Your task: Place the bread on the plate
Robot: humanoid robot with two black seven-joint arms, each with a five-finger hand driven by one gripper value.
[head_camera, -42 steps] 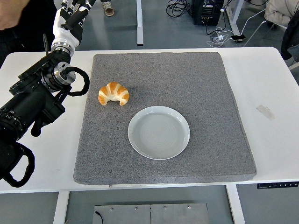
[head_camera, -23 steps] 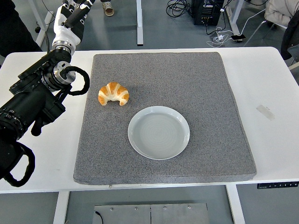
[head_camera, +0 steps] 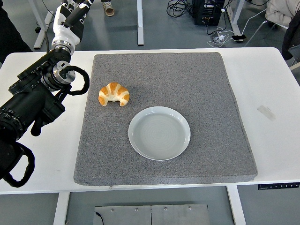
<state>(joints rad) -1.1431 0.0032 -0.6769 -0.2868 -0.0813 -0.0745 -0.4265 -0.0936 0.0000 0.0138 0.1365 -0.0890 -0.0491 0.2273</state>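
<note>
head view | left hand (head_camera: 71, 10) way up at the desk's (head_camera: 42, 140) far-left edge, can't tell how its fingers are set | bread (head_camera: 114, 93) sits on the grey mat (head_camera: 211, 93), nearer and to the right of those fingers, long axis roughly left-right | plate (head_camera: 159, 133) nearer still and to its right, empty | right arm nowhere, so left is closer

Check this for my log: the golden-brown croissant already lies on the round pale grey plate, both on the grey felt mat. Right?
Not quite. The head view shows the golden-brown croissant on the grey felt mat, apart from the round pale grey plate, which is empty. Both are on the mat.
</note>
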